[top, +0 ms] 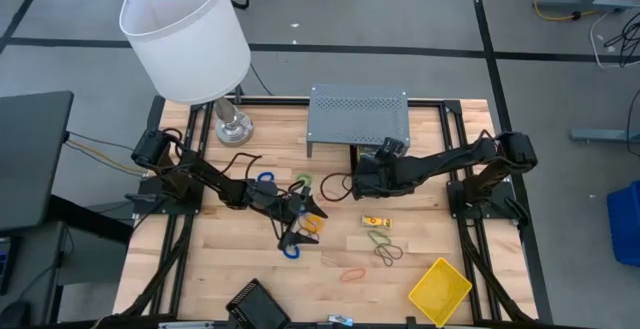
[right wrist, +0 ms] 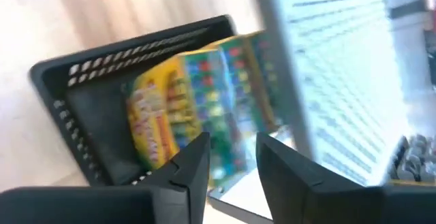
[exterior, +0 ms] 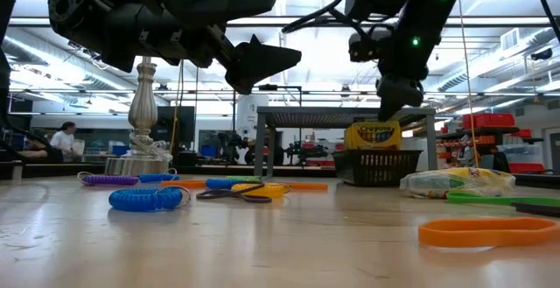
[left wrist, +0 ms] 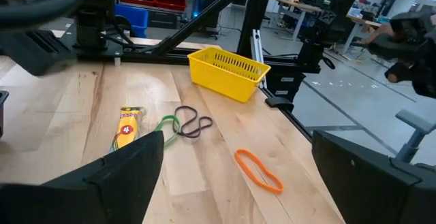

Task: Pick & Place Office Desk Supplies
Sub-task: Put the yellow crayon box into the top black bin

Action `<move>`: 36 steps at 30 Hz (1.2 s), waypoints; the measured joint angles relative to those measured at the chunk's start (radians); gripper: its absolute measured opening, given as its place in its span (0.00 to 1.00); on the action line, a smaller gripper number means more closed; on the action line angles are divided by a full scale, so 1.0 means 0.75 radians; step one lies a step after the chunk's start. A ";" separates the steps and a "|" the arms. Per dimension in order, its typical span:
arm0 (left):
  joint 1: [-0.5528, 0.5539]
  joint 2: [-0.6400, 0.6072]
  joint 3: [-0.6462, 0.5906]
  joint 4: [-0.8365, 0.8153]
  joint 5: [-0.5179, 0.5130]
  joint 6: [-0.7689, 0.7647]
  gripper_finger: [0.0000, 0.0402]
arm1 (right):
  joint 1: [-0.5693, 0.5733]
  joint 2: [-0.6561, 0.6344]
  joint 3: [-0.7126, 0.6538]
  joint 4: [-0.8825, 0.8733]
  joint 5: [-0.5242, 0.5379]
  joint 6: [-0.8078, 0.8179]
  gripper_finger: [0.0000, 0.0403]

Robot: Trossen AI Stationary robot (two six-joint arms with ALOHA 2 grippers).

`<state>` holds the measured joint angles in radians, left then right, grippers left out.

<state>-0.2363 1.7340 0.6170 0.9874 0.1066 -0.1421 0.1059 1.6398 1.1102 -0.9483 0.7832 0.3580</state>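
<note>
A yellow-and-green crayon box [right wrist: 178,108] stands upright in a black mesh tray [right wrist: 82,108] in front of the grey shelf [top: 358,114]. My right gripper [right wrist: 233,149] hangs just above the box [exterior: 378,135], slanting down, open, with nothing between its fingers. A second crayon box [left wrist: 129,125] lies flat on the table beside green and dark rubber bands [left wrist: 184,123]. An orange band [left wrist: 259,171] lies nearer the yellow tray [top: 440,291]. My left gripper [top: 305,219] hovers open above the table's middle, over several coloured bands [exterior: 236,189].
A white-shaded lamp [top: 190,34] stands at the far left. A blue coil [top: 290,251] lies below the left gripper, and another black tray [top: 258,304] sits at the near edge. Bare wood shows at the near left.
</note>
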 joint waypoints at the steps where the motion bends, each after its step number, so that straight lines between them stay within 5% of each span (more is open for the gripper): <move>1: 0.000 0.000 0.000 0.000 0.000 0.000 0.93 | 0.006 0.000 0.016 -0.025 0.019 0.030 0.30; 14: -0.009 0.000 0.000 0.000 0.010 -0.001 0.93 | 0.068 -0.001 0.138 -0.076 -0.009 -0.005 0.27; 18: -0.008 0.000 0.000 0.000 0.009 -0.001 0.93 | 0.105 -0.001 0.153 -0.079 -0.147 -0.040 0.27; 25: -0.009 0.000 0.000 0.000 0.010 -0.001 0.93 | 0.160 -0.001 0.162 -0.058 -0.660 -0.149 0.22; 29: -0.009 0.000 0.000 0.003 0.010 -0.001 0.93 | 0.148 -0.002 0.139 -0.060 -0.687 -0.185 0.04; 36: -0.009 0.000 0.000 0.006 0.010 -0.001 0.93 | 0.066 -0.002 0.069 0.038 -0.759 -0.231 0.01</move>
<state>-0.2428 1.7340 0.6170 0.9920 0.1139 -0.1429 0.1551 1.6386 1.1618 -0.9199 0.2139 0.1845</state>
